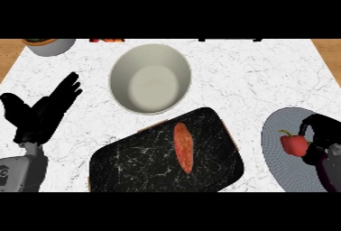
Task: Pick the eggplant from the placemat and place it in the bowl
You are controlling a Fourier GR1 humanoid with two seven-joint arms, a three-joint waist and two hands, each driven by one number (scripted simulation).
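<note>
Marble-white counter (266, 76) fills my head view, and at six o'clock lies the black cutting board, veined like dark stone. On it, just right of its middle, rests a long orange-red vegetable (184, 147), lying lengthwise toward twelve; by colour it looks more like a sweet potato than an eggplant. At twelve o'clock from the board, its rim just beside the board's upper edge, sits the pale bowl (149, 77), with nothing in it. My left hand (41, 113) shows at nine o'clock, fingers straight and fanned upward, holding nothing, resting off to the side. At four o'clock my right hand (321, 140) hangs over the grey placemat (283, 169) bearing the reddish eggplant (293, 144); its fingers curl beside the eggplant, though I cannot tell whether they actually grip it. At eleven o'clock a grey pot (52, 46) with something brown inside is cut by the edge.
</note>
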